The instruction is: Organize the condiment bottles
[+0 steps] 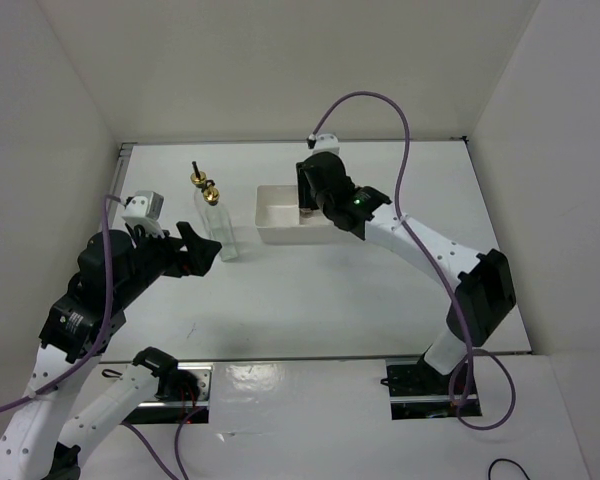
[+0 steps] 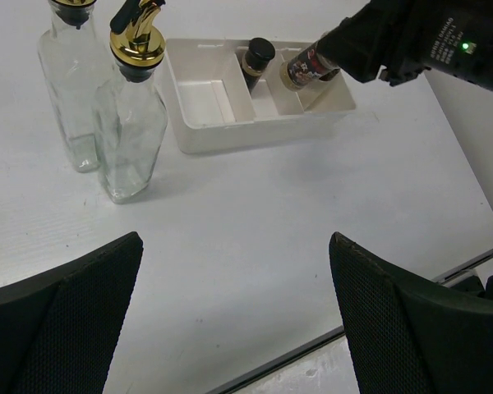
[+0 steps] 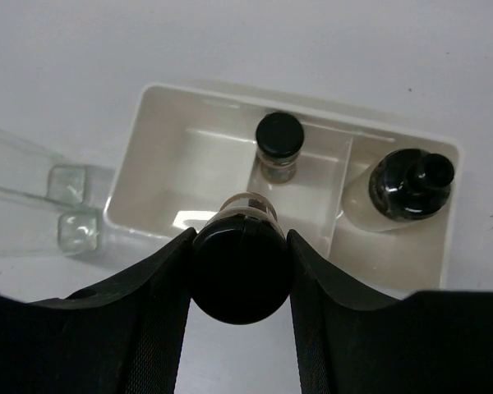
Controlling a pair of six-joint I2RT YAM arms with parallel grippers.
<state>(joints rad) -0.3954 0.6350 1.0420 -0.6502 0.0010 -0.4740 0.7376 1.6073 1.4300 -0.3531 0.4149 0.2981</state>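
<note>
Bottles first: the near bottle [image 2: 131,131] and the far bottle [image 2: 70,90], both clear glass with gold pourers, stand upright and close together on the table [image 2: 271,230], just left of the tray [image 2: 255,133].

My right gripper [image 3: 241,238] is clenched on the black cap of the held jar [image 3: 241,267], which hangs over the tray's middle compartment near its front wall. On the left wrist camera I see what the right wrist camera hides. That held jar [image 2: 308,66] is tilted, with a red and dark label whose writing is too small for me to read.

The dark jar [image 3: 278,144] stands in the middle compartment. Only the right wrist camera shows me the whitish jar [image 3: 403,193], black-capped, in the right compartment; from the left wrist the right gripper [image 2: 353,41] covers it. The left compartment holds nothing.

A green light [image 2: 463,46] glows on the right arm.

My left gripper [image 2: 234,238] is spread wide with nothing between its fingers. From the top camera, the left gripper [image 1: 202,248] seems to sit just beside the near bottle's base, but it is high above the table and does not touch the bottle.
</note>
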